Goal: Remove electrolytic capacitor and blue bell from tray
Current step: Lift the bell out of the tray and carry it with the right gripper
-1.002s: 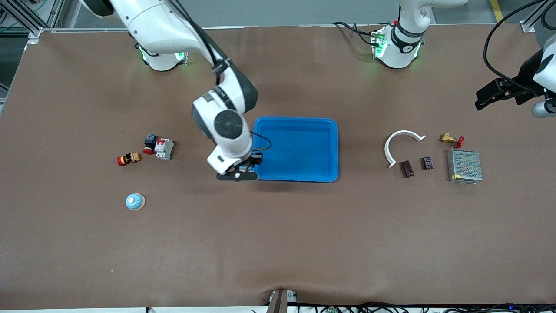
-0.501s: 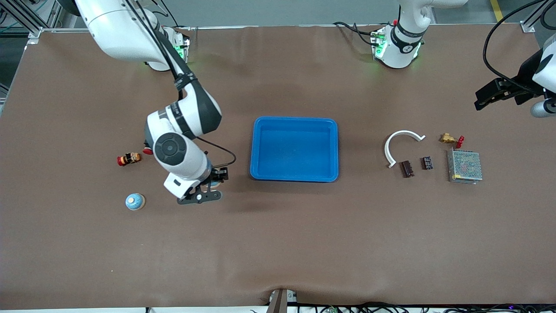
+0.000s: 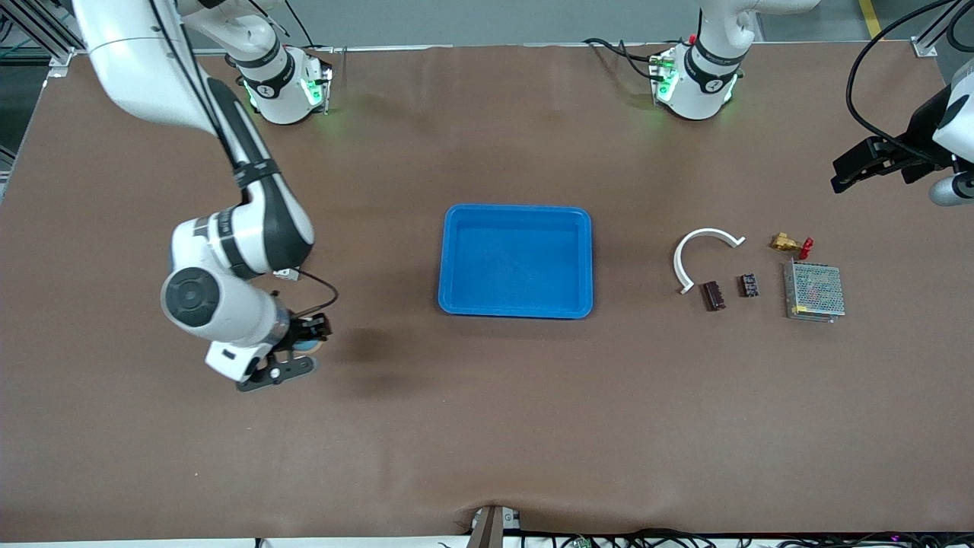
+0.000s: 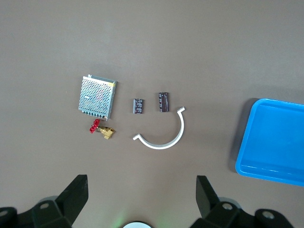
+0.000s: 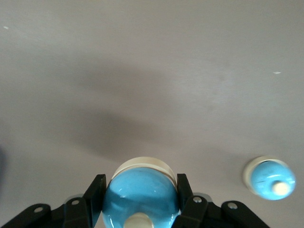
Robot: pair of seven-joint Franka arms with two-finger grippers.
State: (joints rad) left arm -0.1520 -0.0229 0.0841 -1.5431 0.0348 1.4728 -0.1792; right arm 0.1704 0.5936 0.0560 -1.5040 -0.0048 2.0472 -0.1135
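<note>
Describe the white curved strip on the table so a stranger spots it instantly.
From the blue plastic tray at mid-table, go toward the left arm's end. The first thing is the white curved strip, beside two small dark capacitors. It alone is white and arched.

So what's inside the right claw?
A blue bell, pinched in the right claw. Its bottom is hidden. A second bell sits on the table nearby; in the front view the arm covers it.

Front view: right arm hides the red-and-grey parts and table bell. Left pincer (image 3: 867, 164) cut off at frame edge. Held glossy blue dome bell (image 5: 141, 199) cropped in right wrist view.
</note>
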